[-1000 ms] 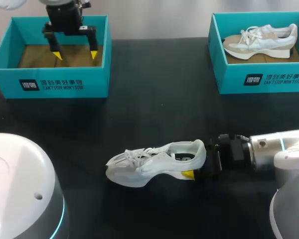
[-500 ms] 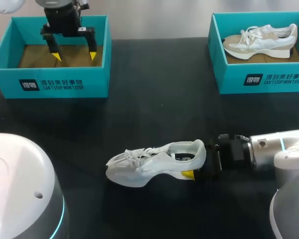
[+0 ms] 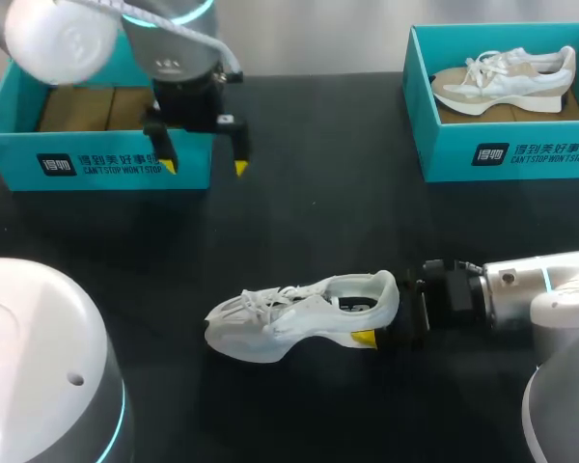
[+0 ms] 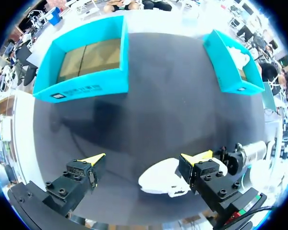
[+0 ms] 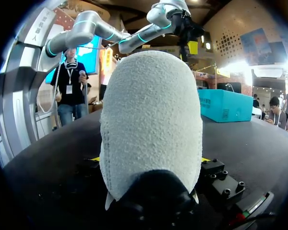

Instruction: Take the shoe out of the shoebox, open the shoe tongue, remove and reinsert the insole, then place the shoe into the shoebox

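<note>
Shoe (image 3: pixel 304 313): white, out of its box, resting on the black table (image 3: pixel 309 222) with the opening facing up. Heel sits between the jaws of the right gripper (image 3: pixel 376 316), toe pointing straight away from them. Laces look tied, tongue not yet lifted, insole in place as far as I can tell.

Step in hand (judgement): extraction is done and the shoe is braced by its heel, so opening the tongue comes next.

Right gripper: clamped on the heel from both sides; the right wrist view shows the heel filling the gap, with a sliver of yellow at each flank. The arm comes in low from the right, wrist near level with the table.

Left gripper (image 3: pixel 204 166): fingers spread wide, nothing between them. It hangs fingers-down above the table, just in front of the empty shoebox (image 3: pixel 96 164). The shoe lies well ahead of these jaws, off toward one finger rather than centred.

Next move calls for: left arm to travel toward the shoe, line its jaws up over the lace area, narrow them and descend to pinch the tongue, while the right holds firm.

Other shoebox (image 3: pixel 507 154), holding a second shoe (image 3: pixel 507 82), sits well apart from both grippers
</note>
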Robot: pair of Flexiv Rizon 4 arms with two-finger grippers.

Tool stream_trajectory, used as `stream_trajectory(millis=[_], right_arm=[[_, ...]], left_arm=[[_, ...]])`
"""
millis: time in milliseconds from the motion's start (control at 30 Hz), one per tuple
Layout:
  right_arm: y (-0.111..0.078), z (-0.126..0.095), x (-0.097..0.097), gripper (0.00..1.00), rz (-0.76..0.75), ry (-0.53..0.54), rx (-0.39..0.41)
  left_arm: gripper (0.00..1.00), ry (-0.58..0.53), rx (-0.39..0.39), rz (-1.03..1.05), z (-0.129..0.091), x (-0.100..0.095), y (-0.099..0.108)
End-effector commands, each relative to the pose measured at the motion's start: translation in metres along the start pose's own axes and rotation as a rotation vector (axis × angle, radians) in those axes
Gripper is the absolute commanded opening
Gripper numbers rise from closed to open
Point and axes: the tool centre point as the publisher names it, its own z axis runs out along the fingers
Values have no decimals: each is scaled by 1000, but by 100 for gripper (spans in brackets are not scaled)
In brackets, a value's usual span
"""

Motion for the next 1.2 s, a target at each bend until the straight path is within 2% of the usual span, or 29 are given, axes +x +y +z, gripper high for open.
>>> stream_trajectory(millis=[33, 167, 667, 733, 767, 867, 1100, 1200], right_arm=[[0, 0, 0, 0, 1, 1, 3], [0, 0, 0, 0, 1, 1, 3], [0, 0, 0, 0, 1, 1, 3], [0, 0, 0, 0, 1, 1, 3], [0, 0, 0, 0, 1, 1, 3], [0, 0, 0, 0, 1, 1, 3], [0, 0, 0, 0, 1, 1, 3], [0, 0, 0, 0, 1, 1, 3]], left_arm=[[100, 7, 7, 9, 0, 14, 14], [100, 50, -46, 25, -10, 25, 24], [100, 47, -34, 41, -13, 28, 28], [100, 3, -18, -45, -3, 42, 41], [100, 2, -47, -50, 0, 47, 45], [100, -15, -40, -47, 5, 63, 65], [100, -13, -37, -63, 10, 94, 78], [100, -11, -55, -70, 15, 108, 91]])
